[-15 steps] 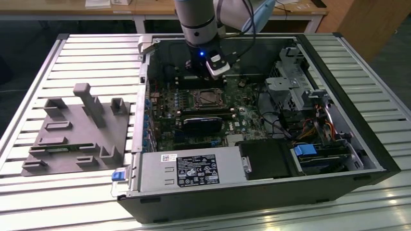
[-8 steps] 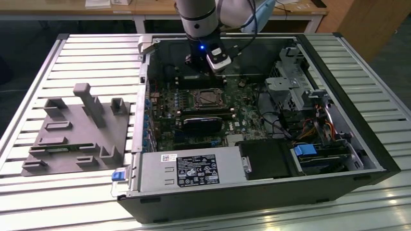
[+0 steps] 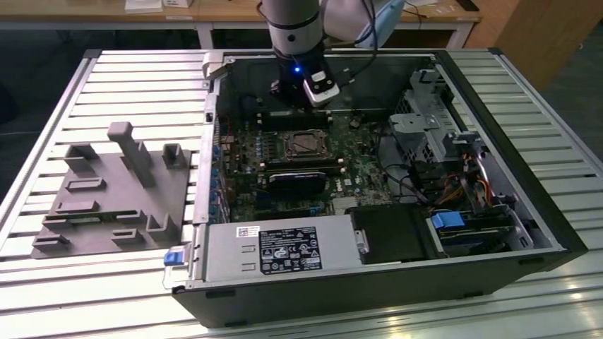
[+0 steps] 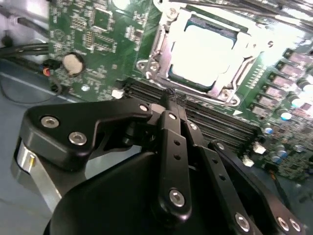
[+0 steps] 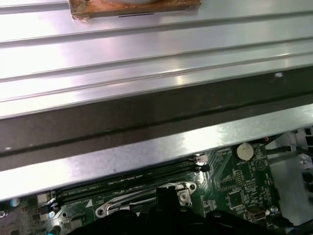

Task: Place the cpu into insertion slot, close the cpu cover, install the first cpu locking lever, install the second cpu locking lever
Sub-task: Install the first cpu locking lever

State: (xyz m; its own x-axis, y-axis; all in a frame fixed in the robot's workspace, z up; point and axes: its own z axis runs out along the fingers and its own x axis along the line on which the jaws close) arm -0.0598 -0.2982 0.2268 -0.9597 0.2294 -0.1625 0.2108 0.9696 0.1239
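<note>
The cpu (image 4: 203,51) sat in the insertion slot (image 3: 303,143), with the cpu cover (image 4: 159,44) framing it. My claw (image 4: 169,102) hung just beside, pinched together on nothing. The arm stood upright inside the open computer case (image 3: 377,289) on the ribbed metal desk (image 3: 132,78).

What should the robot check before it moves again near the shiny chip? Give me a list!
1. The cpu sits in the insertion slot: ok.
2. The cpu cover lies down around the cpu: ok.
3. Both locking levers hooked: cannot tell.
4. The gripper carries nothing, jaws together: ok.
5. Gripper apart from the cover, over the memory slots: ok.
</note>
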